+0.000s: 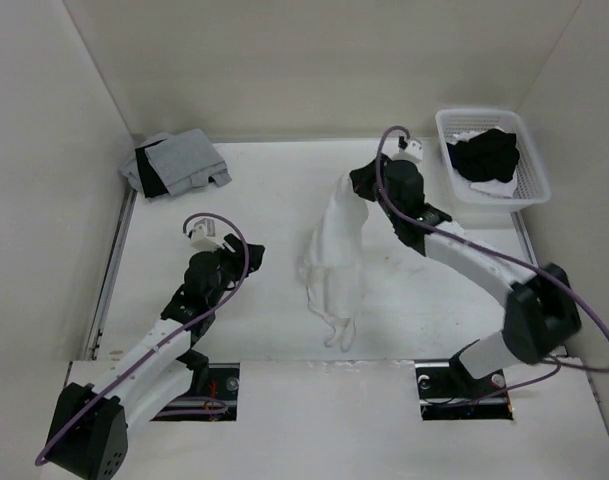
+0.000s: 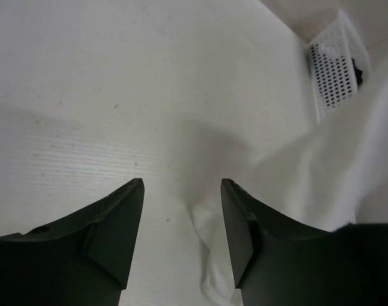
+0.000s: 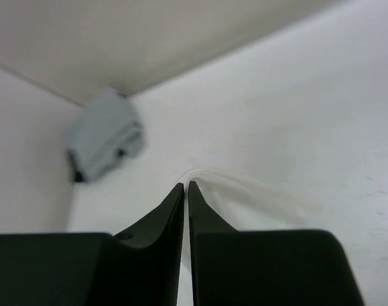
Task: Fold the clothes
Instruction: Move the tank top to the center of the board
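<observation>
Camisole (image 1: 334,260), white and crumpled lengthwise, lies at the middle of the surface (image 1: 414,310), between the two arms. Its far end rises in a narrow ridge to the right end effector (image 1: 356,187), and its near end trails toward the robot's bases. The left end effector (image 1: 252,255) sits to the garment's left, near it but apart, with the jaws spread wide and nothing between them.

The left wrist view shows that gap plainly: the left end effector (image 2: 182,185) frames bare surface, while the camisole (image 2: 321,185) billows just beside the right-hand finger, with a white basket (image 2: 334,70) beyond.

The right wrist view shows the right end effector (image 3: 186,185) with only a thin slit between its jaws. A pale edge of the camisole (image 3: 244,188) curves away from the tips. It appears to be pinched, though the blur leaves that unsure. A grey-and-black pile (image 3: 104,137) lies in the far corner.
</observation>
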